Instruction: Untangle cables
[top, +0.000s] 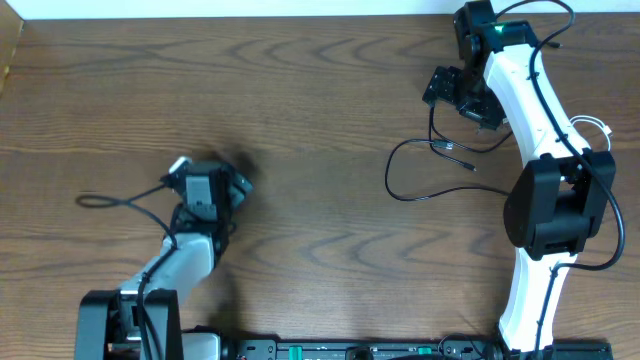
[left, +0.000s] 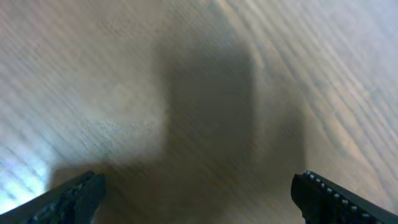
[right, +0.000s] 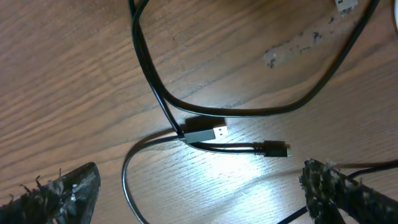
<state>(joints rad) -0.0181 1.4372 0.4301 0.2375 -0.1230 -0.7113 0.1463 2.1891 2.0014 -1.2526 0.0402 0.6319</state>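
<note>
Wide-open right end effector (right: 202, 196) hovered over black cables (right: 202, 132).
Cords lay crossed on the desk (right: 62, 74) just beyond it; left end effector (left: 199, 199), well apart from it, was released too, holding nothing.

Counter (top: 320, 120): dark brown wood grain, filling nearly every view
Far edge: white strip (top: 250, 8) beyond it, wall or floor unclear
Surface: one pale scuff mark (right: 289, 48)
Light: bright glare (right: 249, 180) on the grain, and a broad soft shadow (left: 211, 106) elsewhere
</note>
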